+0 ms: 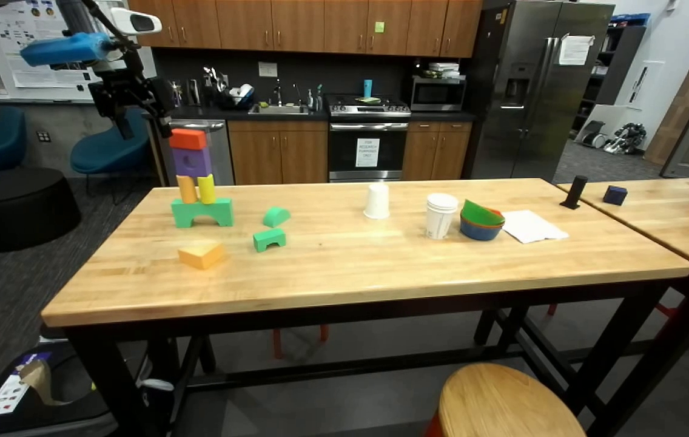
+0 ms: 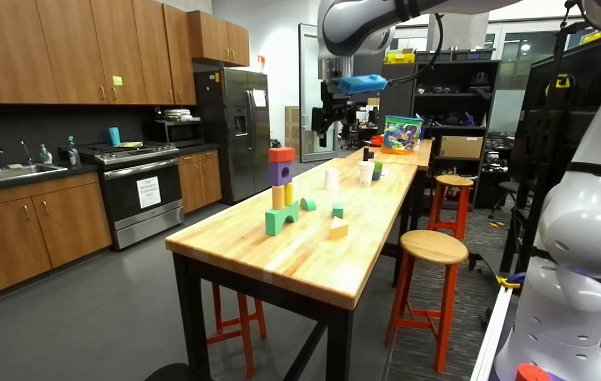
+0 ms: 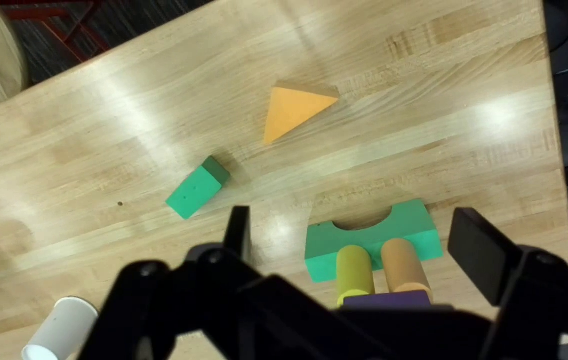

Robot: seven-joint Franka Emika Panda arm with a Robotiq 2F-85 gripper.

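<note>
The wooden table (image 1: 332, 267) spreads below the fingers (image 3: 481, 255), which stand wide apart and grip nothing. On it, near the gripper (image 3: 356, 232), rises the block tower (image 1: 194, 170): in the wrist view it shows between the two fingers, its foot closer to the right-hand one, while an exterior view shows a gap between its top and the fingertips. The largest block, a big green arch (image 1: 202, 208), makes that foot, farthest below the fingers. A purple block (image 1: 200, 162) with a round hole sits higher, and a red block (image 1: 188, 139) lies on it, closest of all to the fingers. An orange pillar (image 1: 187, 189) and a yellow pillar (image 1: 206, 189) stand side by side between arch and purple block. The gripper's own dark body stands in the way of the wrist view, covering the tower's top. Well away from the fingers along the table lie white paper (image 1: 534, 226), nested bowls (image 1: 480, 230) and stacked paper cups (image 1: 440, 217); an upturned white cup (image 1: 376, 201) is somewhat nearer, off to the outer side of the left-hand finger in the wrist view. An orange wedge (image 3: 291, 111) lies flat ahead of the gap between the fingers, apart from both. A small green arch (image 3: 195, 192) lies past the left-hand finger's tip, also toward its outer side, and a green half-round (image 1: 276, 216) rests near that arch, apart from tower and fingers alike.
</note>
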